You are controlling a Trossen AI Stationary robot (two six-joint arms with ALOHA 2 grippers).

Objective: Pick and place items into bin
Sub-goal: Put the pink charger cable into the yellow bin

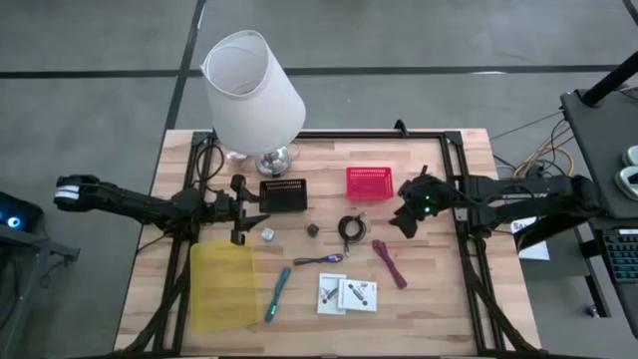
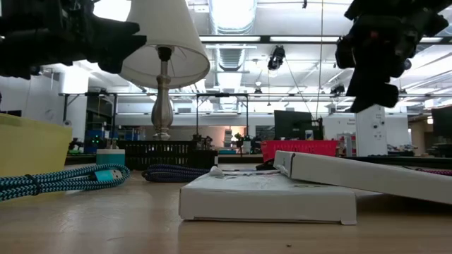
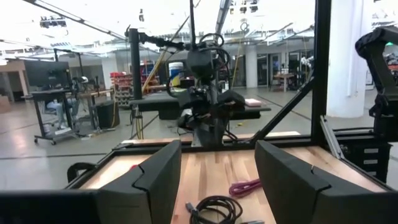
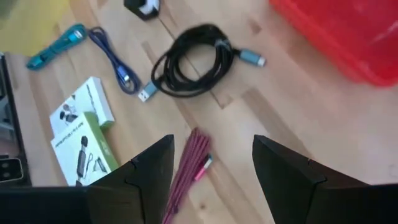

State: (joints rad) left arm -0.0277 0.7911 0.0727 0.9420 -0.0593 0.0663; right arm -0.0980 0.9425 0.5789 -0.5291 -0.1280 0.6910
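Observation:
The loose items lie on the wooden table: a black coiled cable (image 1: 351, 227) (image 4: 193, 59), a maroon strap (image 1: 390, 262) (image 4: 189, 168), a purple cord (image 1: 319, 260), a teal bundled cable (image 1: 277, 294), two white packets (image 1: 347, 293) (image 4: 81, 134), a tiny silver piece (image 1: 268, 233) and a dark piece (image 1: 312, 229). My right gripper (image 1: 407, 221) (image 4: 211, 174) is open and empty, hovering above the maroon strap, fingers pointing down. My left gripper (image 1: 244, 211) (image 3: 217, 180) is open and empty, held level in front of the black basket, facing the table's right side.
A red basket (image 1: 369, 182) and a black basket (image 1: 283, 194) stand at mid-table. A yellow bin (image 1: 221, 284) lies at the near left. A big white lamp (image 1: 254, 90) stands at the far left. A dark frame (image 1: 454, 189) runs along the table's edges.

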